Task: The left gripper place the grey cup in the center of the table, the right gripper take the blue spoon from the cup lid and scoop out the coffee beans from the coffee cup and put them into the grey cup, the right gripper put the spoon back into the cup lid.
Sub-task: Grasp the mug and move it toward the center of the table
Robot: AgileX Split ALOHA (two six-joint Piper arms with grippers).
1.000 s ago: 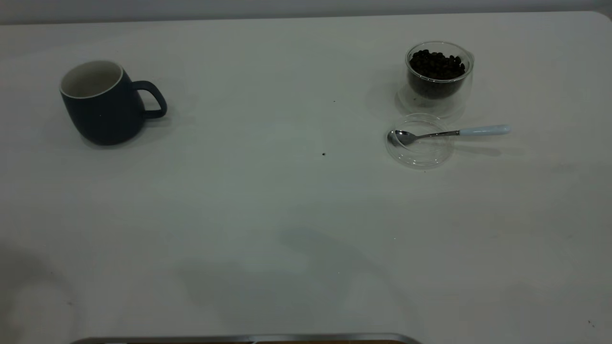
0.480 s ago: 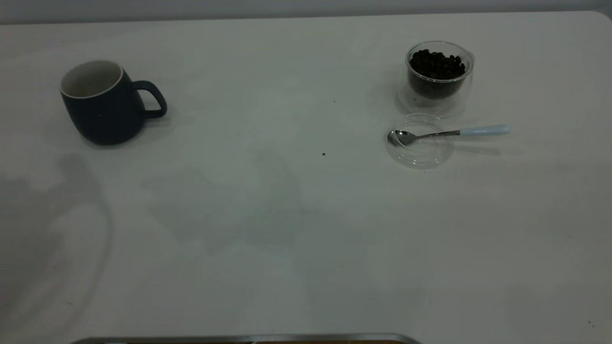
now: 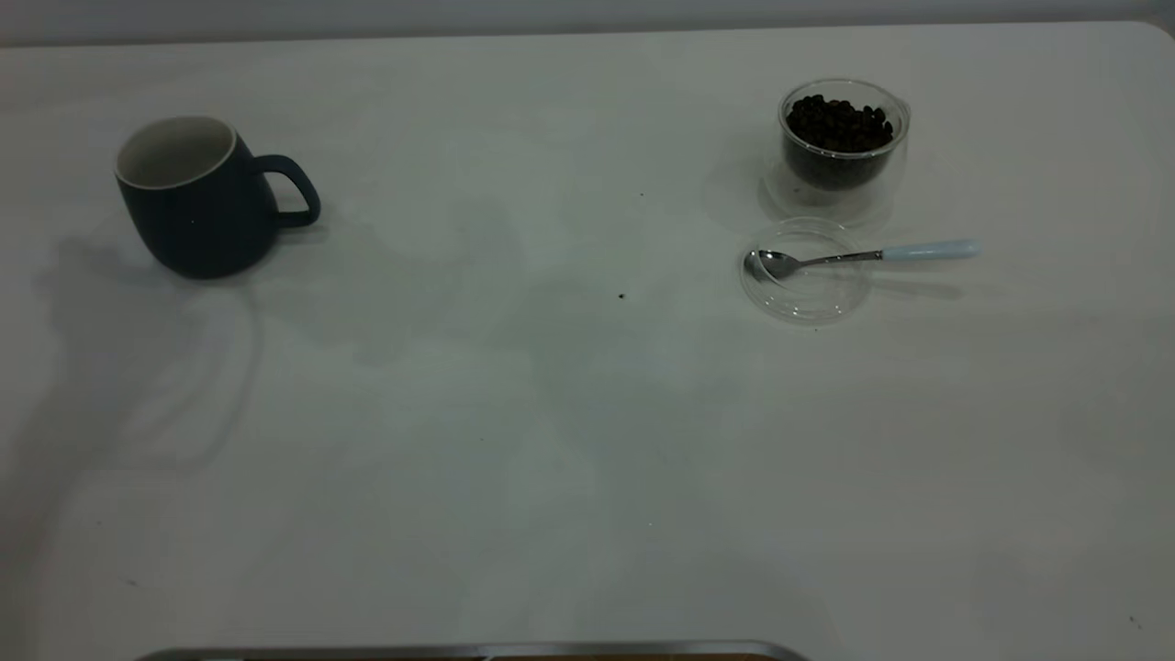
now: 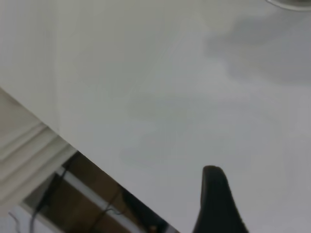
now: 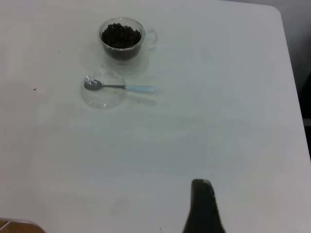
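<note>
Counter (image 3: 551,477): white, carrying all task items.

Grey cup (image 3: 197,197): upright at the far left, handle turned toward the middle, well apart from everything else. Not yet centred; that handle side looks the easiest approach for my left gripper (image 4: 216,204).

Coffee cup (image 3: 843,147): far right, filled with coffee beans (image 3: 837,124).

Cup lid (image 3: 806,271): just in front of the coffee cup, serving as a rest for the blue spoon (image 3: 863,256), bowl inside, handle overhanging to the right.

Right gripper (image 5: 201,206): high above the counter's near edge, well away from the spoon.

My jaws, both arms: one fingertip visible each; spread cannot be told.
</note>
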